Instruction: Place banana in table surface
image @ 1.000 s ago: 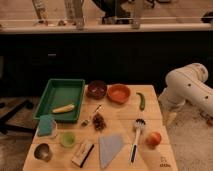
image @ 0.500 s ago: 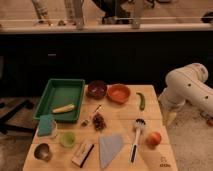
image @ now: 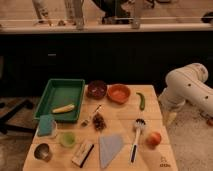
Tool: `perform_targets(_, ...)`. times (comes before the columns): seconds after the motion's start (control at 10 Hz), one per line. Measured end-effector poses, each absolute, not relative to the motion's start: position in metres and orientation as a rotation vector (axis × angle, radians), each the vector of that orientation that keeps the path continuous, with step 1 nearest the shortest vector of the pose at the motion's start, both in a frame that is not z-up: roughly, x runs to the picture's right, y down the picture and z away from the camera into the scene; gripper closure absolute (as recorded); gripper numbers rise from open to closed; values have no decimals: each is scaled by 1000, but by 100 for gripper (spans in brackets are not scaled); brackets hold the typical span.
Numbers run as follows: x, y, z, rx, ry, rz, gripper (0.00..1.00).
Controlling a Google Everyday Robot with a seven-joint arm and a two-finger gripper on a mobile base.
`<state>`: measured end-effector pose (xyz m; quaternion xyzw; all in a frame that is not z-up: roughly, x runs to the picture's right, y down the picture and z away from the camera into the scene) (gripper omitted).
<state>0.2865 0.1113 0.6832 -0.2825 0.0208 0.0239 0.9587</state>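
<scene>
The banana [image: 63, 108] lies in the green tray [image: 76, 83], well apart from the gripper [image: 170, 118]. The gripper hangs off the table's [image: 120, 122] right edge at the end of the white arm [image: 186, 86], with the whole width of the tabletop between them. Seen from the fingers, the fruit is far off to the camera's left and slightly farther from the camera. Its long axis runs roughly left to right, the right end tipped a little away (so a grasp across its narrow width would suit it best). The fingers are spread wide, with nothing between them. There is only this one arm, so it has to make the whole reach. Compared with the earlier frames nothing has moved: arm, banana and tray sit where they were.
</scene>
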Motion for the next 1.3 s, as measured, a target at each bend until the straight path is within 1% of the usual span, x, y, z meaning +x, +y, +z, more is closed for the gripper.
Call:
perform_targets(0.4, 289, 113, 686, -577, 31, 48, 20)
perform_targets(0.8, 295, 124, 682, -581, 31, 48, 20)
perform_targets(1.3, 287, 164, 653, -590, 38, -26, 20)
